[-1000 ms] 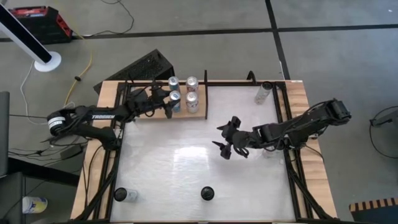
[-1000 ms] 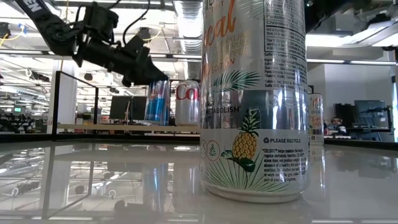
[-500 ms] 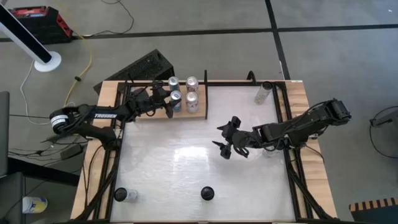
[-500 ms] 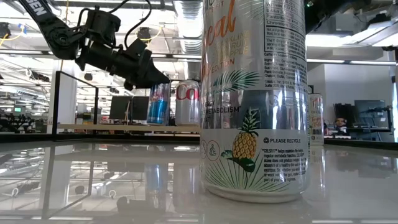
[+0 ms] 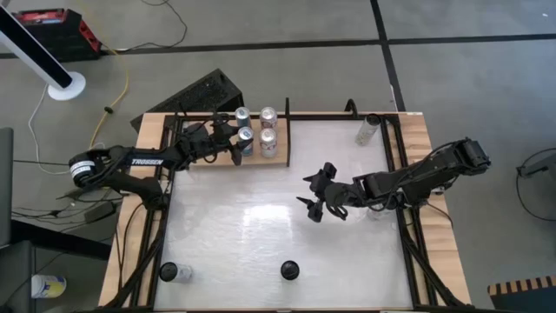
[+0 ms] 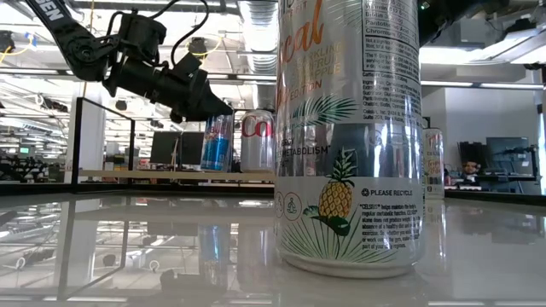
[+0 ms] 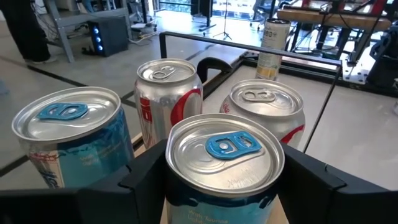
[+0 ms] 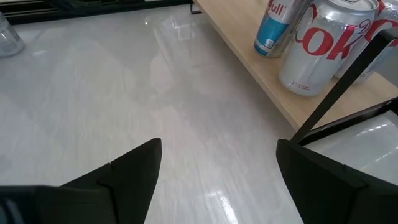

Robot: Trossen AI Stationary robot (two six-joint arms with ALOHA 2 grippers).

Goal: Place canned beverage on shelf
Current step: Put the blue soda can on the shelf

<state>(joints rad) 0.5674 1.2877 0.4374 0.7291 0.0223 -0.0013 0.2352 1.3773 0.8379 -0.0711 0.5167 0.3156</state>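
Left gripper point(image 5: 236, 142) reaches over the shelf point(image 5: 201, 162) at the worktop's far left corner, its fingers point(image 7: 146, 169) set either side of a blue-tabbed can point(image 7: 224, 168) standing on the wood panel; whether the pads actually press the can I cannot tell. The white worktop point(image 5: 261, 235) fills the lower middle of the high view, framed by black rails. On the shelf, the blue-tabbed can stands in a tight cluster with three others: a second blue can point(image 7: 71, 140) just beside it, and two silver-and-red cola cans point(image 7: 168, 99) point(image 7: 264, 115) behind, all upright. Right gripper point(image 5: 313, 202) hangs over the middle of the worktop, well apart from the shelf, with its fingers point(image 8: 130, 171) spread wide and nothing between them. A tall pineapple-print can point(image 6: 350, 136) stands at the worktop's near edge, close to the low camera. Another dark-topped can point(image 5: 168, 272) sits near the near left corner, and a slim pale can point(image 5: 368, 129) stands at the far right edge.
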